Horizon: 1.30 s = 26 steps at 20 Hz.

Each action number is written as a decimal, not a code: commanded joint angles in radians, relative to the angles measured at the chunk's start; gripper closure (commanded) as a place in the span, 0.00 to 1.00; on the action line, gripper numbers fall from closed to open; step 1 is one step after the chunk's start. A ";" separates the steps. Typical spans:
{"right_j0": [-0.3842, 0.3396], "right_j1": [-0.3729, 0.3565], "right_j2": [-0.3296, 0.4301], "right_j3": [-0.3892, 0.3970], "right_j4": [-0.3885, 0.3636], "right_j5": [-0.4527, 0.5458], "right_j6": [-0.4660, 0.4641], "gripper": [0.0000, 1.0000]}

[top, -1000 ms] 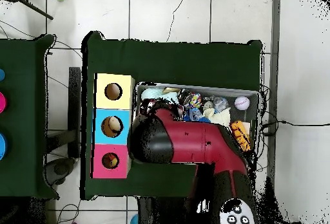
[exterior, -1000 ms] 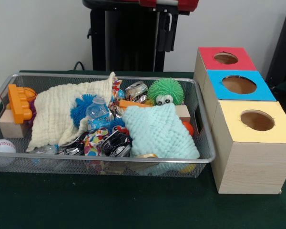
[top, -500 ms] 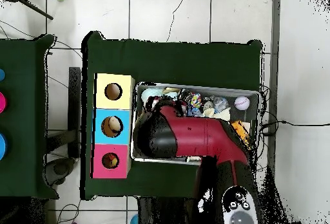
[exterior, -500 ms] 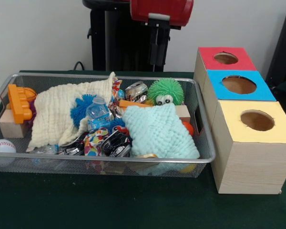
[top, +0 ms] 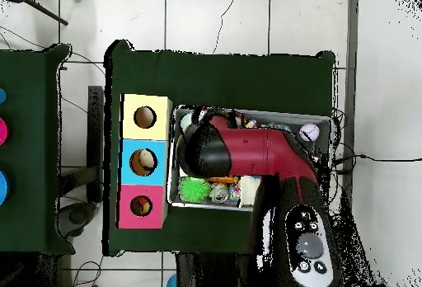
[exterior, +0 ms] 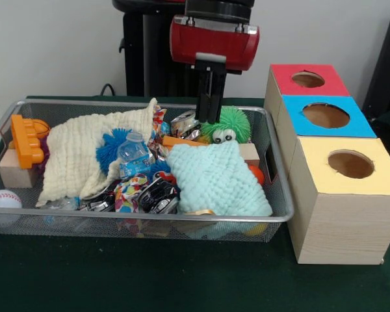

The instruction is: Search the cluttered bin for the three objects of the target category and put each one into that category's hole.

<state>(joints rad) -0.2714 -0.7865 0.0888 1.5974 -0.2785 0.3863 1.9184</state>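
The end effector (exterior: 210, 110) hangs over the back of the wire bin (exterior: 149, 222), tips just beside the green spiky ball (exterior: 226, 125) and the shiny silver drink can (exterior: 185, 123); honestly can't tell if it's open or closed, and it doesn't look like it's carrying anything. The bin's packed: cream cloth (exterior: 84, 155) on the left, mint knitted cloth (exterior: 216, 179) on the right, water bottle (exterior: 133, 155) between them, black drink can (exterior: 158, 196) up front, baseball (exterior: 2, 201) in the corner, orange block (exterior: 26, 140) behind it. Right of the bin on the green worktop (exterior: 182, 279) sit the red box (exterior: 307, 79), blue box (exterior: 325, 116) and yellow box (exterior: 350, 166), each with a hole; from overhead the red arm (top: 247, 153) covers most of the bin.
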 commanded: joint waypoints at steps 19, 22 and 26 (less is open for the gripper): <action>-0.033 0.075 0.103 -0.179 -0.051 0.020 -0.063 1.00; -0.027 0.093 0.093 -0.175 -0.062 -0.015 -0.044 1.00; 0.003 0.141 0.046 -0.181 -0.104 -0.104 0.002 1.00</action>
<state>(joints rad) -0.2752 -0.7432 0.1051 1.4293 -0.2917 0.3636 1.9184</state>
